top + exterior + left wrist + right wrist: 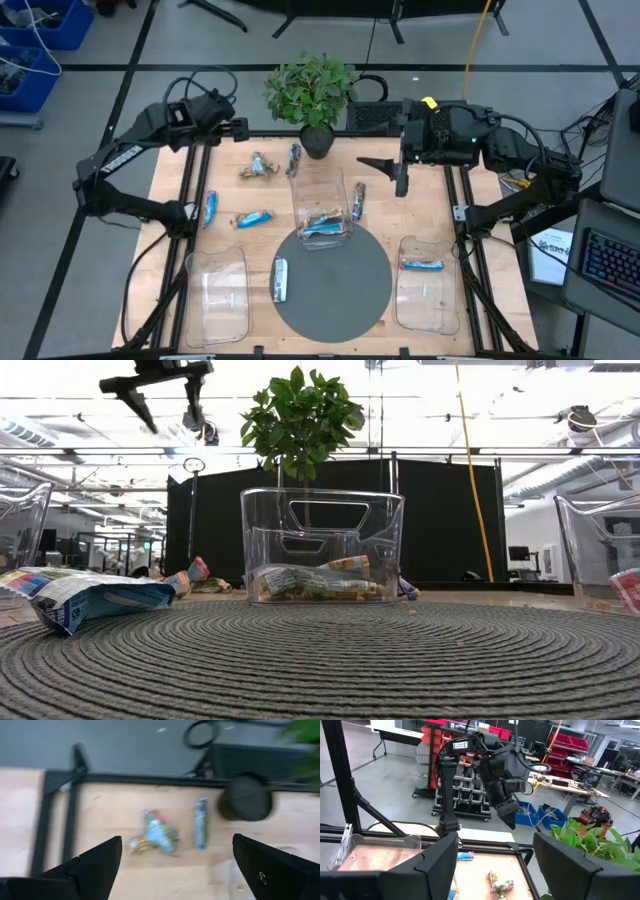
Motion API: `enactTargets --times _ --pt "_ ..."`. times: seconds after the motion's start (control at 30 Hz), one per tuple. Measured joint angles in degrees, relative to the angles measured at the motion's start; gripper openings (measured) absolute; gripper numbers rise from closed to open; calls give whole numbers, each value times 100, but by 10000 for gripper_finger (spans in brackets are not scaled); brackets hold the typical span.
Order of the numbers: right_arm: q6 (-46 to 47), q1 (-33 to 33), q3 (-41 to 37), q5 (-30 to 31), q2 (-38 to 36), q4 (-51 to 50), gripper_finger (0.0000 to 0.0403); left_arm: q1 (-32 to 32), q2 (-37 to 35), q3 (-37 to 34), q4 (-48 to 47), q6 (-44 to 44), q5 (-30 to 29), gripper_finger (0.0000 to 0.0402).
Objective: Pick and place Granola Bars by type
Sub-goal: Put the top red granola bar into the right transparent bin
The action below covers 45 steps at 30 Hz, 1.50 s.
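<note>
Three granola bars, by my count, are sorted so far; the rest lie loose, so the job looks under halfway.

Far left, the left claw [243,128] hangs above the back edge of the pale wooden desk [180,175], its fingers spread wide and holding nothing. Below it, the left clear rectangular plastic tray [218,290] appears empty.

On the bare wood between them:
- one blue-wrapped bar [210,207] near the left edge
- a second blue-wrapped bar [254,218] just to its right
- a crossed heap of gold and blue wrappers [258,168] further back, probably two bars, though I cannot tell for certain
- one slim blue bar [294,158] beside the heap, near the black pot of a leafy green plant [312,95]

Toward the front, one silver-white bar [280,280] rests on the left rim of the round grey woven mat [340,300].

In the middle, the centre clear plastic tray [322,195] holds what looks like two bars, one blue-silver [325,230] and one brownish lying against it. One dark blue and silver bar [359,200] lies just outside that tray's right wall.

The right claw [385,172] hovers above the desk right of the plant, fingers apart and empty. At the front right, the right clear plastic tray [425,300] holds a single blue and red bar [422,265].

The tally is three trays, two claws, and nine or ten bars, of which six or seven are not yet placed.
</note>
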Motion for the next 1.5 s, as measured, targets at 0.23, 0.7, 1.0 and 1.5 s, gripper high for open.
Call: enactTargets --times 0.23,0.7,1.0,1.5 --pt "2 0 0 0 0 10 252 618 482 41 -710 -68 243 378" --pt "43 0 0 0 0 18 252 1127 1758 41 -260 204 952 379" --pt "109 0 0 0 0 17 252 1441 2375 39 -147 209 926 379" --pt "35 0 0 7 18 31 251 1912 2368 -650 834 478 1403 379"
